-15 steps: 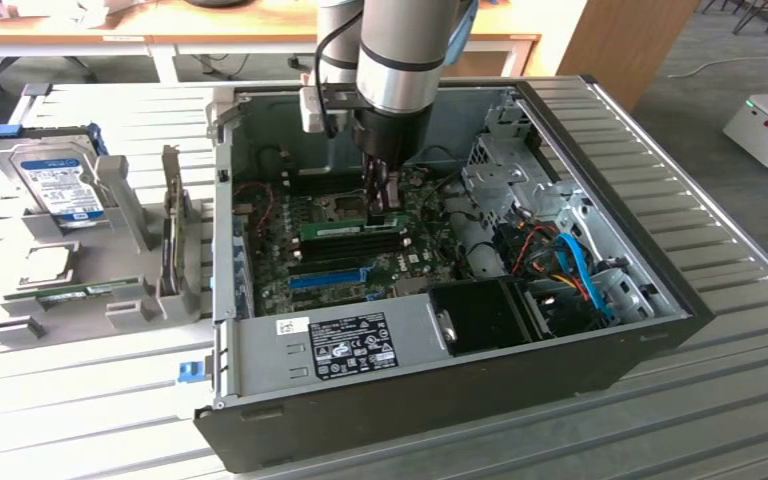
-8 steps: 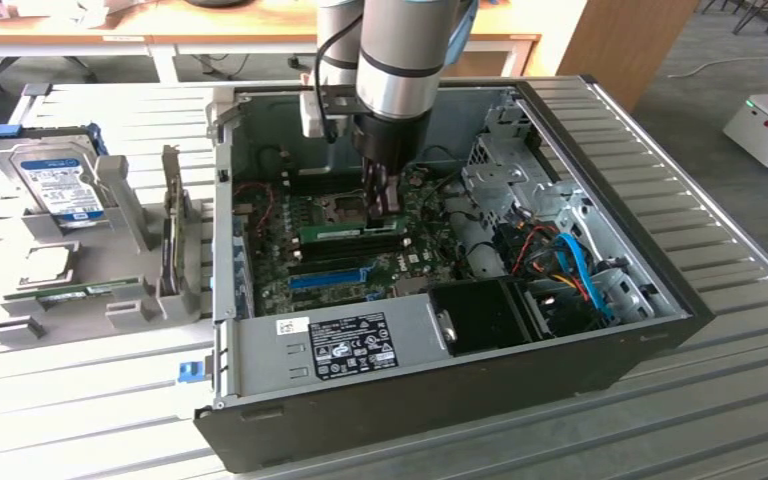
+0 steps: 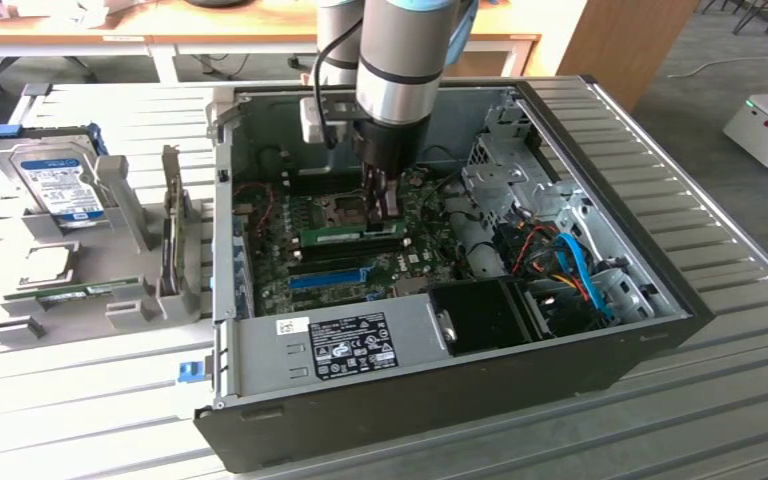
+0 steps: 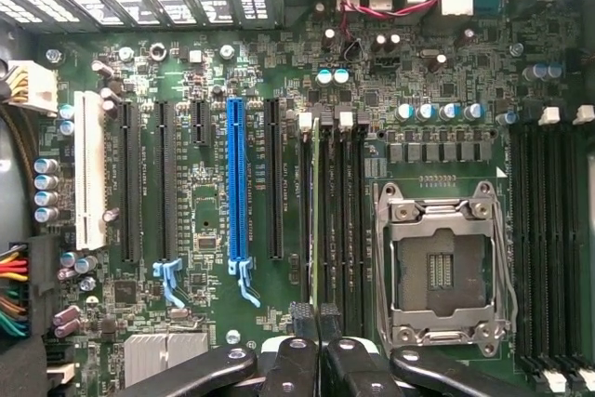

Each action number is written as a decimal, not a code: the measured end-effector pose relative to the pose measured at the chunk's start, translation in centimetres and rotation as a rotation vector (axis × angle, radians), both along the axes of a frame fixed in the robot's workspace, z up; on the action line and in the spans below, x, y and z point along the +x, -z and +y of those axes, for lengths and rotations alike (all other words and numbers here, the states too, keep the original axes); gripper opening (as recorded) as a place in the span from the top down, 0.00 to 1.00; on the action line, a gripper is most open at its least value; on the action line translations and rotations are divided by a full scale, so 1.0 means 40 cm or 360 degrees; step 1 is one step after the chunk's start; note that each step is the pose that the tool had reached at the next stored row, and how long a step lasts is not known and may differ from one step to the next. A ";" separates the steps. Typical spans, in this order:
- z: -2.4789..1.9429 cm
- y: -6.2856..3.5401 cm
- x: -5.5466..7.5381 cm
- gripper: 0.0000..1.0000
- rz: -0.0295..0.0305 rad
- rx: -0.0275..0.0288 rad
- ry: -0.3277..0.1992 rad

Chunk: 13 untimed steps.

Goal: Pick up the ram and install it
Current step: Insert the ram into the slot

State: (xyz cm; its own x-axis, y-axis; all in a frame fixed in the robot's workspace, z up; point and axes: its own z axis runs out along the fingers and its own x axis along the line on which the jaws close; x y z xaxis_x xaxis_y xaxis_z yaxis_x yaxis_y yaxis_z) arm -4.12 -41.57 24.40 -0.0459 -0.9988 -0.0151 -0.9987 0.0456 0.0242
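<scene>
**As the Jaws Clench, the Ram Stands on Edge in a Memory Slot**

Where the arm [image 3: 398, 60] comes straight down into the open computer case [image 3: 491, 390], the gripper [image 3: 384, 212] sits low over the motherboard [image 3: 267, 285], near the middle of the case. Its jaws are clenched on the ram [image 3: 344, 237], pinching the thin upper edge close to the stick's three o'clock end. From there the green stick runs toward nine o'clock in the exterior view.

Seen from the wrist, the ram [image 4: 323, 211] shows edge-on, upright in one of the dark memory slots [image 4: 351, 220]. Both black fingertips [image 4: 299, 318] of the gripper [image 4: 317, 315] are pressed together around its near end. That row of slots lies between the blue slot [image 4: 238, 183] and the bare processor socket [image 4: 444, 267]. Whether the stick is pushed fully home cannot be told.

In the exterior view the blue slot [image 3: 328, 278] lies just at six o'clock of the ram. A hard drive [image 3: 64, 185] with a blue label stands in a grey holder on the slatted bench [image 3: 731, 400], at nine o'clock of the case and well apart from the gripper.
</scene>
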 end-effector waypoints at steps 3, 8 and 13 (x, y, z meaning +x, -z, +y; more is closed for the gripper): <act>-0.001 0.003 0.000 0.88 0.00001 -0.00002 0.0000; -0.001 0.004 0.000 0.88 0.00000 -0.00002 0.0000; -0.003 0.004 0.000 0.88 -0.00002 0.00001 0.0000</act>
